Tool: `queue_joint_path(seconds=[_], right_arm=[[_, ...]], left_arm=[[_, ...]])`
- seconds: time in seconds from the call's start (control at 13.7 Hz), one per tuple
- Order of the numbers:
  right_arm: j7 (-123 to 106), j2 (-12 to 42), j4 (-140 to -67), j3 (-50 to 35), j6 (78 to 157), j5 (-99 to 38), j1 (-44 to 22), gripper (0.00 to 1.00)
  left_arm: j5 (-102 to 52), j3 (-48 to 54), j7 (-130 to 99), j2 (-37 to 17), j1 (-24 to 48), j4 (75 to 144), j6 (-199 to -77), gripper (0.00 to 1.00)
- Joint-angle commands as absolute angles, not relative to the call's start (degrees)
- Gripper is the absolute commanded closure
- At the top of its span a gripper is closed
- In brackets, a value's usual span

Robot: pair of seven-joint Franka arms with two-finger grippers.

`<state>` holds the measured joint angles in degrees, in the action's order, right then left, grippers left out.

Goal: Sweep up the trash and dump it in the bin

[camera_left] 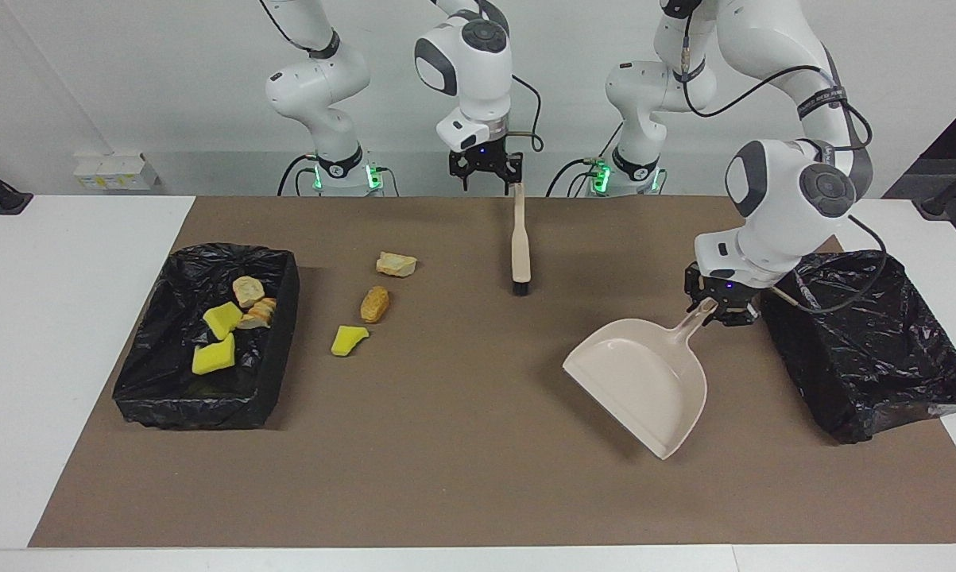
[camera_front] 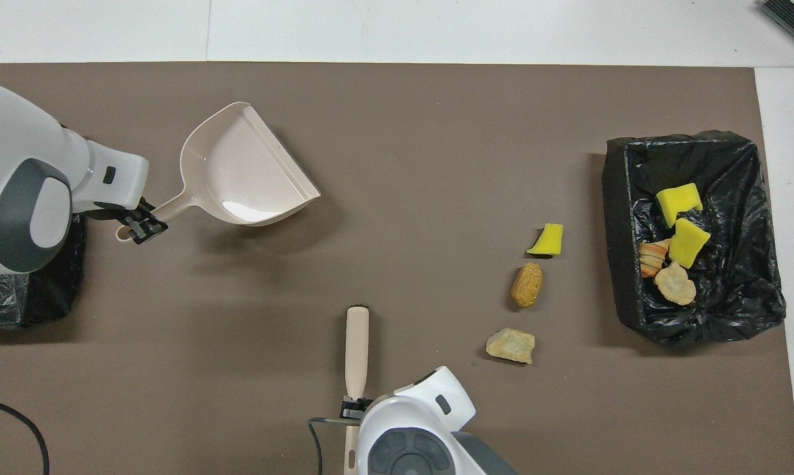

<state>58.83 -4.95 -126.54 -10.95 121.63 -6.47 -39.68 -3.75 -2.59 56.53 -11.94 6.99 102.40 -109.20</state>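
Three pieces of trash lie on the brown mat beside the bin at the right arm's end: a tan chunk, an orange-brown lump and a yellow chunk. Several more pieces lie inside that bin. My left gripper is shut on the handle of the beige dustpan, which hangs tilted just above the mat. The right gripper is open over the handle end of the brush.
A second black-lined bin stands at the left arm's end, close beside the left gripper. The brown mat covers the middle of the white table.
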Motion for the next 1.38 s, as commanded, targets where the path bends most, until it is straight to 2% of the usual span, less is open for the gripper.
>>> queue_joint_path(seconds=[0.0,0.15,0.51,0.66,0.87,0.95,1.17,1.31], right_arm=[[60.8,1.7,-125.2,-10.4,126.9,-6.1,-43.1,0.1],[61.0,4.4,-125.2,-10.4,129.0,-5.3,-45.2,0.12],[60.9,3.9,-125.8,-10.4,128.7,-5.2,-46.9,0.17],[60.4,3.8,-125.9,-10.4,128.5,-5.2,-47.1,0.33],[60.0,3.7,-126.2,-10.4,128.3,-5.2,-47.5,0.41],[60.1,3.9,-126.6,-10.4,128.8,-5.2,-48.6,0.47],[60.7,4.0,-126.6,-10.4,128.8,-5.2,-48.8,0.97],[60.8,4.3,-126.4,-10.3,128.9,-5.1,-48.6,1.0]], left_arm=[[-0.6,-2.8,66.0,-9.9,4.6,104.1,-108.2,1.0],[3.9,-2.7,72.6,-8.6,4.3,106.9,-109.4,1.0],[4.0,-2.7,78.0,-7.0,4.2,111.9,-112.7,1.0],[4.0,-2.7,80.0,-7.1,4.3,111.6,-112.7,1.0],[4.0,-2.6,80.1,-6.9,4.2,112.1,-112.9,1.0],[4.0,-2.6,79.6,-6.9,4.0,112.8,-113.1,1.0],[3.4,-2.6,78.7,-6.9,3.5,114.3,-113.6,1.0],[3.2,-2.6,78.0,-6.9,3.3,114.9,-114.4,1.0]])
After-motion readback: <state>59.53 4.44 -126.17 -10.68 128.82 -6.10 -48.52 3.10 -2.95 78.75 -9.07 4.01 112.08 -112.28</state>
